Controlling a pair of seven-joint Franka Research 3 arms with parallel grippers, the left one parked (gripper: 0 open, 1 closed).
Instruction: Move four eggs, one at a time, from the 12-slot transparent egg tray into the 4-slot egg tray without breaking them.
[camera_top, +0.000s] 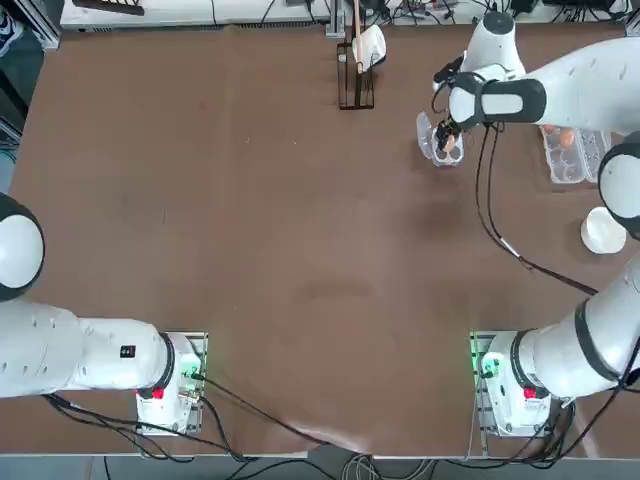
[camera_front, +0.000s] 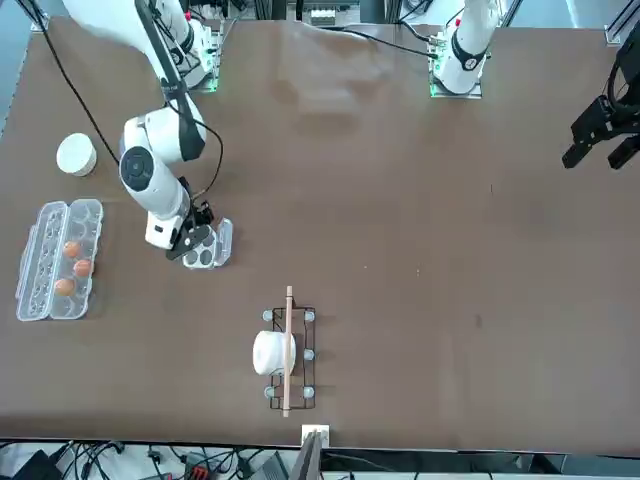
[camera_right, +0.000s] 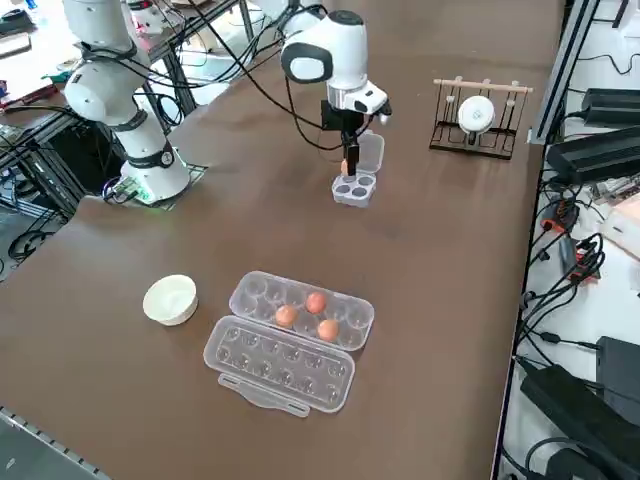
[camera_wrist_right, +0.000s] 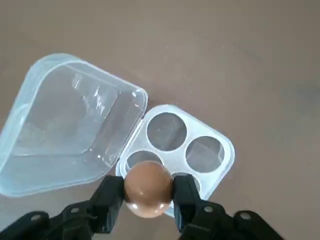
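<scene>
Top view first: the right hand (camera_top: 447, 140) hangs over the 4-slot egg tray (camera_top: 428, 141) at the far side of the brown desk (camera_top: 260, 230), with a broad bare stretch of desk between it and the arm bases. Wrist view tells the story: both fingers (camera_wrist_right: 111, 196) are clamped on an orange-brown egg (camera_wrist_right: 148, 188), one pad on each side, and the egg sits above the tray's near cups, apart from the plastic as far as can be told. All four round cups of that small tray look empty, and its hinged lid flap (camera_wrist_right: 65, 125) stands open nearly upright beside them. Over toward the robot's right desk edge lies the 12-slot transparent egg tray (camera_right: 300, 322), lid swung open alongside, with three eggs (camera_right: 316, 302) clustered in neighbouring cups and the other cups bare. A white round bowl (camera_right: 170, 299) stands just beside that long carton, nearer the arm bases. At the far edge, well apart from the small tray, a dark wire rack (camera_front: 288, 355) holds a white cup (camera_front: 270, 352) and a wooden bar (camera_front: 287, 350).
</scene>
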